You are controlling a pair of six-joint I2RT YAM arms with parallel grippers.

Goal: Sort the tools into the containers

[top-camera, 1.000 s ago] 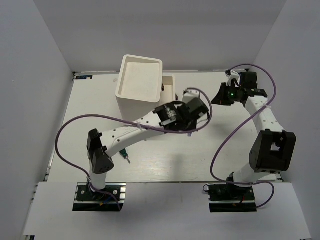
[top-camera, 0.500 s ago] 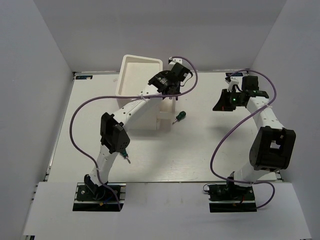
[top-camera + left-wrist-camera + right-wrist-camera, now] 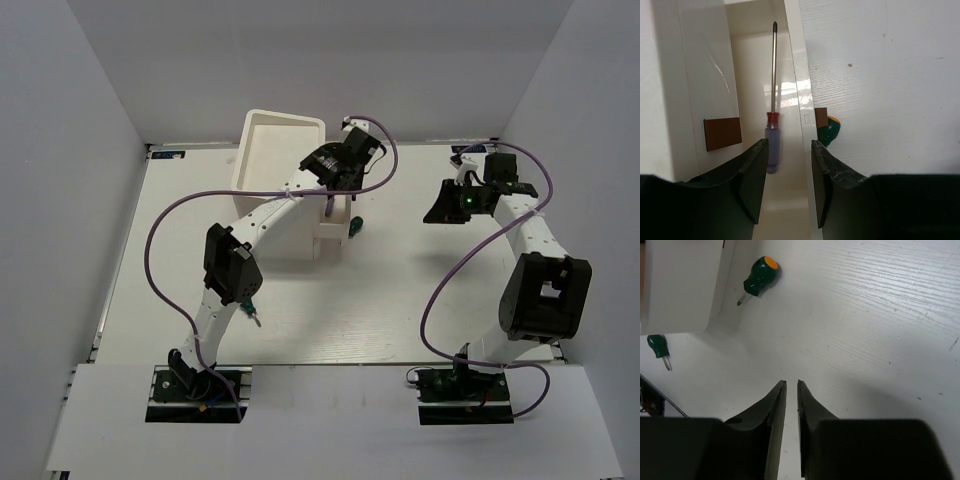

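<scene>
Blue-handled screwdriver (image 3: 772, 145) lay flat inside the drawer (image 3: 795, 60). Left gripper (image 3: 787, 172) sat over it, jaws parted, holding nothing. Right gripper (image 3: 791, 386) was open just a crack, empty. Stubby green screwdriver (image 3: 758, 276) lay on the table just beside the drawer. Likely light, rigid, slick shaft, so I'd pinch across the fat handle.

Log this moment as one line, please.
left gripper: open over drawer | blue screwdriver: in drawer | right gripper: empty | green screwdriver: on table

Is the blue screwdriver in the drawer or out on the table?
In: the blue screwdriver lies flat on the drawer floor, between its walls.
</scene>
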